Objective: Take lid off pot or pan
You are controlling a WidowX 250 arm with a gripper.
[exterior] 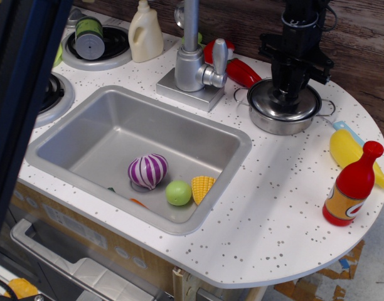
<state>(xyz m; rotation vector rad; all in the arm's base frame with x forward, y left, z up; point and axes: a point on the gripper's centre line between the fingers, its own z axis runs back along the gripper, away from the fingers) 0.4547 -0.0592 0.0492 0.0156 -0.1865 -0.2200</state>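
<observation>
The shallow steel pot stands on the speckled counter at the back right, with thin wire loop handles on its left and right sides. The shiny domed lid sits on it. My black gripper comes straight down onto the lid's centre. Its fingers are drawn close together around the knob, which they hide. The lid still rests on the pot's rim.
A steel faucet and a red toy stand left of the pot. A yellow toy and a red bottle are to its right. The sink holds a purple onion, a lime and corn. A white bottle stands at the back.
</observation>
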